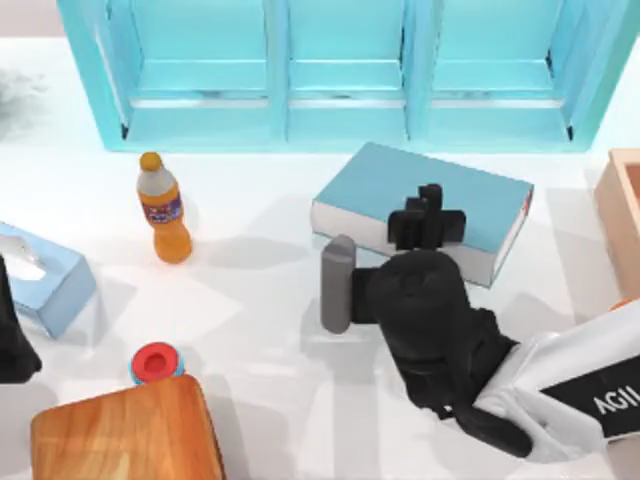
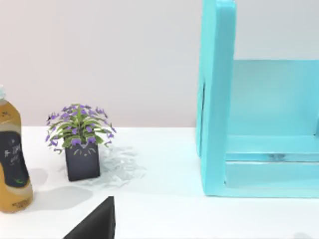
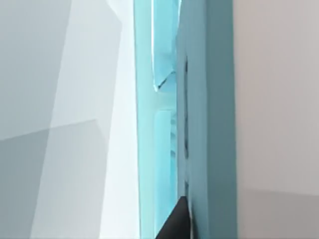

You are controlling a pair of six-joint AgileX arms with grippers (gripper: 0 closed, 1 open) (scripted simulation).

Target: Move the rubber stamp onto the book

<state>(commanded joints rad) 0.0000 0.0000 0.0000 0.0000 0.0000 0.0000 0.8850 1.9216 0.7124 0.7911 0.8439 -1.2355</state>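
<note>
Over the near part of the book (image 1: 385, 185), the right gripper (image 1: 428, 216) hangs with its black fingers pointing forward over the teal cover. The dark wrist body covers their tips, so I cannot tell whether they are spread, pressed together or pinching something. The rubber stamp is hidden; my judgement is that, if it is carried, it sits between the fingers ahead of that wrist, already above the cover and not out on the counter (image 1: 260, 300). The coming move turns on that vertical relation: book directly beneath the fingers, bare cover reaching away beyond them and to both sides. The book's long axis runs across the fingers, from the counter's middle toward its right, with white page edges facing the arm. The right arm is plainly the nearer one. The left gripper (image 1: 12, 335) is parked well off at the counter's left edge, and its state cannot be read either. Farther from the fingers stand an orange bottle (image 1: 165, 208) and a red-capped blue object (image 1: 154, 363), which is not the stamp. Beyond the book rises the blue shelf (image 1: 340, 120).
</note>
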